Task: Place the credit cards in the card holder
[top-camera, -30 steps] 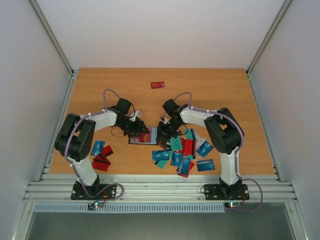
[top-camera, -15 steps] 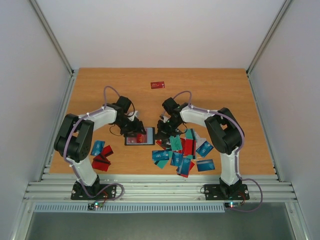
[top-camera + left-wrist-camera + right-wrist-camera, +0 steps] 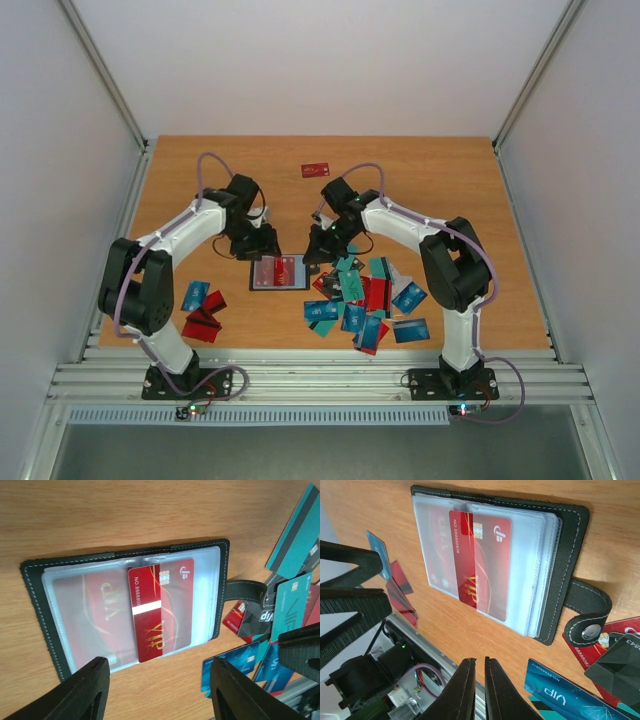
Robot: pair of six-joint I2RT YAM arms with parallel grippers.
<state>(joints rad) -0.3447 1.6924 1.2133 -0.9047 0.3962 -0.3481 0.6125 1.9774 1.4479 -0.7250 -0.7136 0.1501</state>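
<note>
The black card holder [image 3: 252, 276] lies open on the table between both arms, its clear sleeves facing up. A red credit card [image 3: 160, 611] sits partly inside a sleeve, its left part uncovered; the same red card [image 3: 482, 562] shows in the right wrist view. My left gripper [image 3: 256, 243] hovers at the holder's far left corner, open and empty, with its fingers [image 3: 82, 692] apart above bare wood. My right gripper [image 3: 322, 243] hangs off the holder's far right corner, shut on nothing [image 3: 479, 680]. Loose credit cards [image 3: 362, 300] are heaped to the right of the holder.
A smaller pile of red and blue cards [image 3: 200, 308] lies near the left arm's base. One red card [image 3: 316, 170] rests alone at the back. The holder's snap tab [image 3: 590, 607] sticks out toward the big pile. A metal rail [image 3: 320, 380] borders the near edge.
Both grippers have pulled back from the holder toward the far side. The holder has slid slightly left, and the red card stays in its sleeve.
</note>
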